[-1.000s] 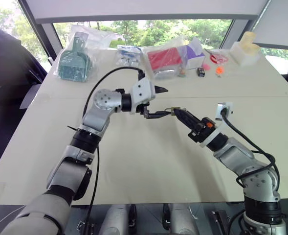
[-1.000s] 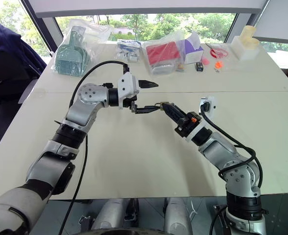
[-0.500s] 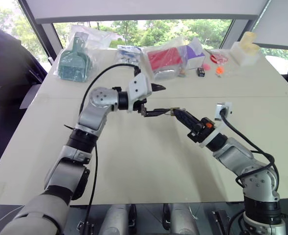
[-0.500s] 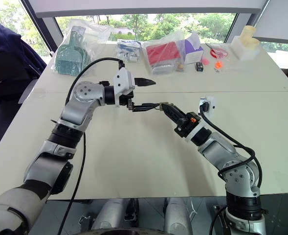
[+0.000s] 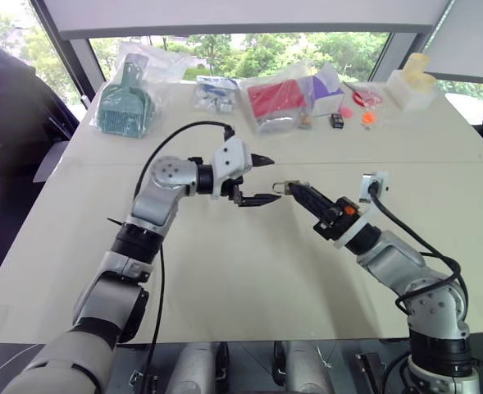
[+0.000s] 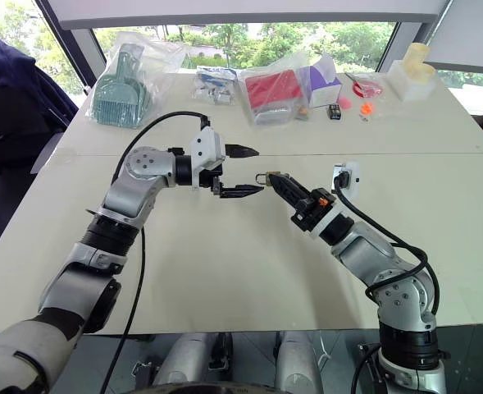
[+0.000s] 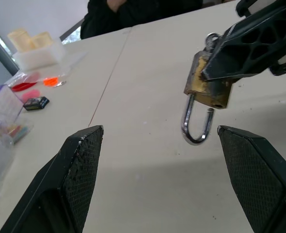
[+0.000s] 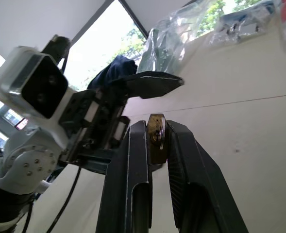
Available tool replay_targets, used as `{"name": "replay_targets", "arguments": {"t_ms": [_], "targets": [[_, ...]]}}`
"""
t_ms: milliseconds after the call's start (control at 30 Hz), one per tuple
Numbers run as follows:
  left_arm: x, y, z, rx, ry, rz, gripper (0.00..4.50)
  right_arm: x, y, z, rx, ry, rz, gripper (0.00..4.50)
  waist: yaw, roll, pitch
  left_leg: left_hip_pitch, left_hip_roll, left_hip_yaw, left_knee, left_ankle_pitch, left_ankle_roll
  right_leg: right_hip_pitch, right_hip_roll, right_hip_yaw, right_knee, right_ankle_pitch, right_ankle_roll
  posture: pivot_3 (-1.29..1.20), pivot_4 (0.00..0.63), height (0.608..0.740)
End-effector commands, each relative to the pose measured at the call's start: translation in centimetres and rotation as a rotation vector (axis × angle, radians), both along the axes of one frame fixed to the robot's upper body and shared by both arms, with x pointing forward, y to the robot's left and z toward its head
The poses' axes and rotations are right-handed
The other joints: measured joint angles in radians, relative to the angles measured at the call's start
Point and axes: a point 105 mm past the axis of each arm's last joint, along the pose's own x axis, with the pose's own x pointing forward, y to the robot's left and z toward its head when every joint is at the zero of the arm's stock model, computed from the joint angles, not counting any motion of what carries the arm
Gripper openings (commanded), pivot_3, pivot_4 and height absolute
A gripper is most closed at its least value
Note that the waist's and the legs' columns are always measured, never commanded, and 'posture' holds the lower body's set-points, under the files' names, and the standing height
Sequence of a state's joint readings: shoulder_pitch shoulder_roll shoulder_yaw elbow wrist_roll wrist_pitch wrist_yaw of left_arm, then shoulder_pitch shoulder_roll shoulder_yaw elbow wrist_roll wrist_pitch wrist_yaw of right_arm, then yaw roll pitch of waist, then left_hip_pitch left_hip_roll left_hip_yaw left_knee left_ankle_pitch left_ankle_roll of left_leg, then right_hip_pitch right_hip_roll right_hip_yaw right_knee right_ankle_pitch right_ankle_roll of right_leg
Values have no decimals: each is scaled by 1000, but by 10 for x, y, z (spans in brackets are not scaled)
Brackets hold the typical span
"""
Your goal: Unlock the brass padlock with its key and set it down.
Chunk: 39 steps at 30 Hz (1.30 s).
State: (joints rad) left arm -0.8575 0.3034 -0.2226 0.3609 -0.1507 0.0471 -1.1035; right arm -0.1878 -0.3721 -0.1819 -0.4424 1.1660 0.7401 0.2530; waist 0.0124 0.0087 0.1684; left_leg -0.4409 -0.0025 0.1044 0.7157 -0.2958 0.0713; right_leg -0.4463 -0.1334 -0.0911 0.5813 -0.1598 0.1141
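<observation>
One brass padlock (image 7: 207, 87) is pinched between the closed fingers of the right gripper (image 5: 293, 188) above the middle of the table (image 5: 249, 271), its shackle (image 7: 195, 125) hanging free. One left gripper (image 5: 266, 179), fingers spread wide and holding nothing, is just beside the padlock without touching it. Two grippers and one padlock in all. Bare tabletop lies beneath the padlock and toward the near edge. Beyond the padlock, along the far edge, sit several bagged items, among them one teal scoop (image 5: 125, 103) and one red pack (image 5: 275, 100).

Bright daylight from the windows (image 5: 249, 45), soft shadows, sharp focus.
</observation>
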Motion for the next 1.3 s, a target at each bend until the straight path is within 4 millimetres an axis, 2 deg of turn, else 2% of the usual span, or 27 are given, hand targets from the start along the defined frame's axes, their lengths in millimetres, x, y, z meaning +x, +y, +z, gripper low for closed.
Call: {"name": "replay_targets", "arguments": {"t_ms": [33,267,733,867,1000,1133,1233,1300], "targets": [[3,-6,18,-19,-86,-1,3876,-12,11,10,24,-42,57,0,0,0,0,0,0,0,0,0,0,0,0,0,0,0,0,0,150,735],[9,-9,21,-31,-119,18,3876,-15,17,8,32,-32,75,0,0,0,0,0,0,0,0,0,0,0,0,0,0,0,0,0,150,735],[15,-7,23,-59,-156,72,3876,-14,16,6,30,-24,66,0,0,0,0,0,0,0,0,0,0,0,0,0,0,0,0,0,150,735],[14,-4,14,-31,-132,70,3876,-13,15,6,31,-22,59,0,0,0,0,0,0,0,0,0,0,0,0,0,0,0,0,0,150,735],[23,15,-8,67,-84,136,3876,-9,8,1,35,13,20,0,-2,0,0,0,0,0,0,0,0,0,0,0,0,0,0,0,150,735],[19,47,-34,152,86,167,3876,4,-5,-39,-54,202,-68,0,-5,0,0,0,0,0,-1,0,0,-1,0,0,0,0,0,0,150,735],[0,58,-36,138,213,122,3876,13,-12,-65,-56,359,-103,0,-6,0,0,0,0,0,-1,1,-1,-1,0,0,1,-1,-1,0,150,735],[-13,62,-35,126,274,95,3876,19,-15,-76,-36,438,-122,0,-2,0,0,-1,0,0,-1,4,-7,-1,-1,0,1,-2,-3,0,150,735]]}}
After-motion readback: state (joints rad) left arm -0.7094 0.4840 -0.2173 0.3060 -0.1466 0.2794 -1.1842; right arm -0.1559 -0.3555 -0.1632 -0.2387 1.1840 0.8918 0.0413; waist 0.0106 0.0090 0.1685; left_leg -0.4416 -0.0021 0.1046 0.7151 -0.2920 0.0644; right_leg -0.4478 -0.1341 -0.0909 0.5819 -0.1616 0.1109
